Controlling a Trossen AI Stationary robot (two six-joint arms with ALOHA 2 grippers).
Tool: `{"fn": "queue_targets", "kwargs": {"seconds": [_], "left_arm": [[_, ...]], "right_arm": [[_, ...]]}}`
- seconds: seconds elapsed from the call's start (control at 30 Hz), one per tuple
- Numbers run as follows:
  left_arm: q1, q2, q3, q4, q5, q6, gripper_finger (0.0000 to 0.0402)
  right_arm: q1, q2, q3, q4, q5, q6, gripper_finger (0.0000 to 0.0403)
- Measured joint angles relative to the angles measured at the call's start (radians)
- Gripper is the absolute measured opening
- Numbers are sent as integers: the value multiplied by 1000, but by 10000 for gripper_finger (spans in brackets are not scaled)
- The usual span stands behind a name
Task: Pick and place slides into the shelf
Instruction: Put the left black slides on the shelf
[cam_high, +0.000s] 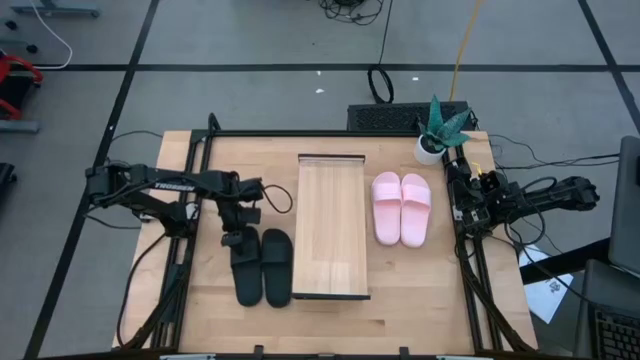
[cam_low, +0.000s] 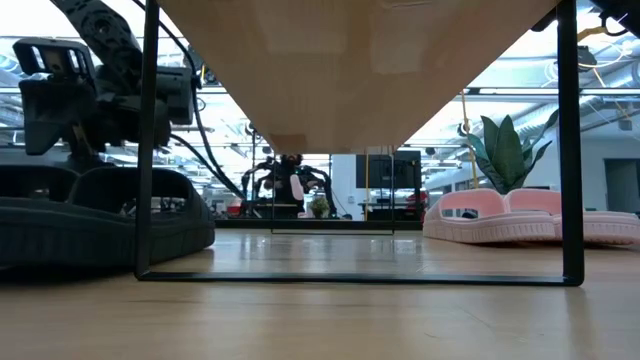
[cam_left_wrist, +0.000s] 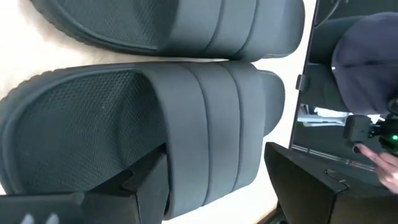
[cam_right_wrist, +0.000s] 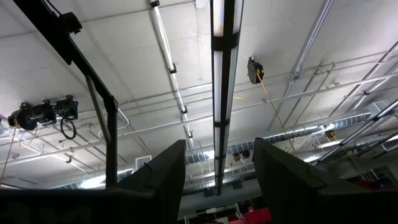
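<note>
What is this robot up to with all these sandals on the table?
It is set to put slides on the wooden shelf in the middle of the table, which holds none yet. The left gripper is down at the black pair, its open fingers straddling one slide's strap without closing. The pink pair lies untouched on the shelf's other side, and the right gripper waits, open, at the table's edge, pointing upward.
</note>
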Motion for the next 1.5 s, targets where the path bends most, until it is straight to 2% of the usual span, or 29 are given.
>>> {"fn": "queue_targets", "kwargs": {"seconds": [0.1, 0.2, 0.27, 0.43, 0.47, 0.7, 0.97, 1.1, 1.23, 1.5], "left_arm": [[-10, 0, 0, 1, -1, -2, 248], [-11, 0, 0, 2, -6, -1, 216], [-11, 0, 0, 3, -15, -1, 178], [3, -1, 0, -7, -48, -1, 35], [11, -1, 0, -9, -48, -3, 19], [66, -47, 20, -115, -79, -37, 5], [104, -177, 192, -477, -256, -24, 2], [113, -241, 346, -620, -297, -94, 1], [118, -292, 540, -701, -318, -231, 1], [117, -347, 952, -715, -449, -577, 0]], "right_arm": [[0, 0, 0, 0, 0, 0, 178], [0, 0, 0, 0, 0, 0, 178], [0, 0, 0, 0, 0, 0, 178], [0, 0, 0, 0, 0, 0, 178], [0, 0, 0, 0, 0, 0, 178], [0, 0, 0, -1, 0, 3, 178], [0, 0, 0, 0, 0, 3, 178], [0, 0, 0, 0, 0, 3, 178], [0, 0, 0, 0, 0, 3, 178], [0, 0, 0, 0, 0, 4, 178]]}}
